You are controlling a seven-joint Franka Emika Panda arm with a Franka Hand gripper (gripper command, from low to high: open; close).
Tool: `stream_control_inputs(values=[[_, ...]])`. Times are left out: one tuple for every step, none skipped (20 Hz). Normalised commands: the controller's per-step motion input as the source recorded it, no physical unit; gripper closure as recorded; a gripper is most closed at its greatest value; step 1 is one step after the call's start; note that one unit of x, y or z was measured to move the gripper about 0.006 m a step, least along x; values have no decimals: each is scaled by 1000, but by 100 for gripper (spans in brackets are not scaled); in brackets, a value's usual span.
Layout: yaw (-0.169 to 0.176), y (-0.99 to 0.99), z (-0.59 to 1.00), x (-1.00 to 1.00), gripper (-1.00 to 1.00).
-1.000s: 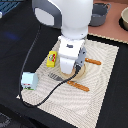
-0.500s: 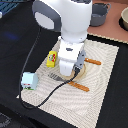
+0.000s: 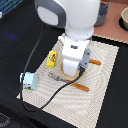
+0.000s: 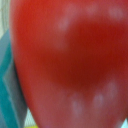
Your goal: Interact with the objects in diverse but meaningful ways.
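Observation:
A red tomato fills almost the whole wrist view, blurred and very close to the camera. In the exterior view the tomato is hidden under the arm. My gripper hangs low over the middle of the striped placemat, and its fingers are hidden by the white hand, so their state does not show. A yellow packet lies on the mat just to the exterior view's left of the hand. A white carton with green-blue print stands at the mat's left corner.
A fork and another wooden-handled piece lie on the mat around the hand. A grey pot and a bowl stand at the back right. A black cable trails over the mat.
The arm has shifted slightly toward the exterior view's right. The packet, carton and cutlery have stayed put.

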Motion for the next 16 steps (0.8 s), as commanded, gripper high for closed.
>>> stream_control_inputs(values=[[0, -1000, 160, -6, 100], [0, -1000, 140, 0, 100], [0, -997, 46, -23, 100], [0, -991, 0, -63, 100], [0, -986, 0, -94, 100], [0, -989, 0, -103, 100], [0, -969, -31, -129, 100], [0, -943, -86, -160, 100], [0, -880, -134, -200, 100], [0, -809, -134, -209, 100], [0, -797, -43, -69, 100], [-5, -811, 0, 0, 100], [-23, -806, -3, 0, 100], [-38, -786, 0, 0, 100], [-57, -703, -11, 20, 100], [-61, -589, 0, 120, 100]])
